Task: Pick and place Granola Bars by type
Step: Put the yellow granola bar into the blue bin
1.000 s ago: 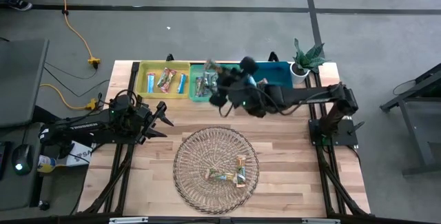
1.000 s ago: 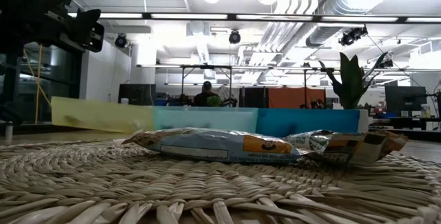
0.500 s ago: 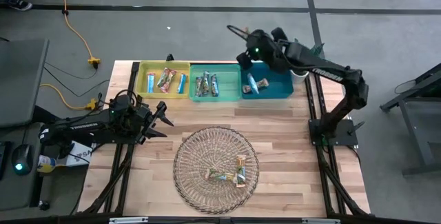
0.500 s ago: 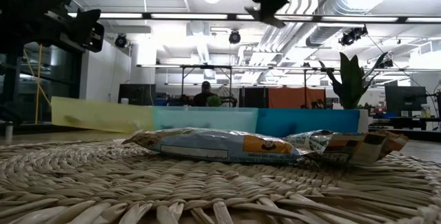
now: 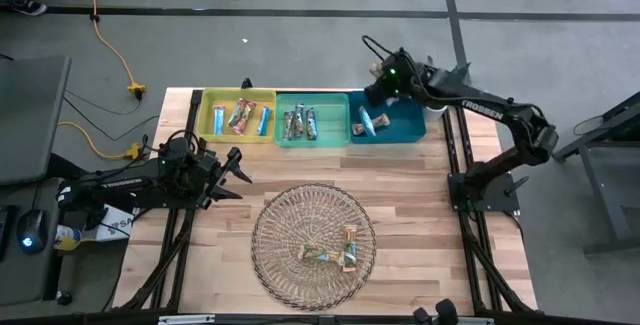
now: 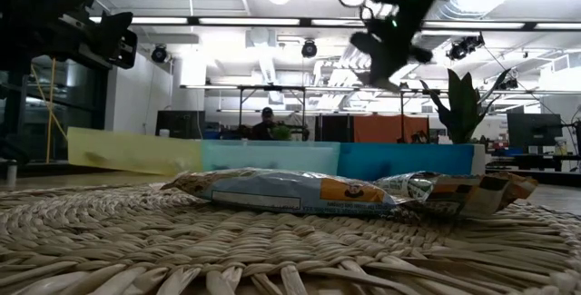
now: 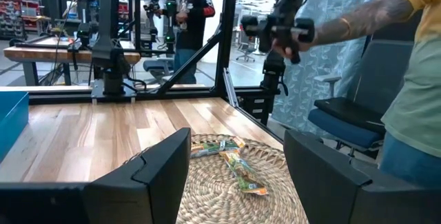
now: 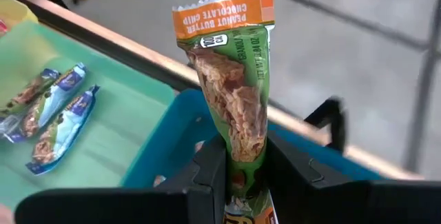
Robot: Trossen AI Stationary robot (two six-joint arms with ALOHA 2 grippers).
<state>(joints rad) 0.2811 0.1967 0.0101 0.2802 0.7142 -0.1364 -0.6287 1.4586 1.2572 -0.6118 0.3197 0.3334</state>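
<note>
- Right gripper (image 5: 377, 83) up above the teal bin (image 5: 405, 130), over its far edge, clamped on an orange-and-green granola bar (image 8: 231, 93) standing on end between the fingers (image 8: 207, 176).
- Gripped low down on the wrapper, most of the bar sticking out past the fingertips and free to flop; best lowered slowly, no swinging.
- Already two bars (image 5: 370, 122) lying in the teal bin toward its green-bin side; better to aim for the bare floor on the plant side so nothing stacks.
- Worth bringing the bar well inside the teal bin's walls before letting go, since a drop from this height over the far rim could send it off the table.
- Green bin (image 5: 312, 137) right next door with its own bars; keep clear of that shared wall or the type gets mixed.
- Wicker plate (image 5: 285, 230) well in front of the teal bin, remaining bars (image 5: 333, 253) on it still to be sorted.
- Left gripper (image 5: 238, 173) parked far off to the yellow-bin side of the teal bin, well up over the table beside the plate, fingers (image 7: 155, 172) spread wide with nothing between them.
</note>
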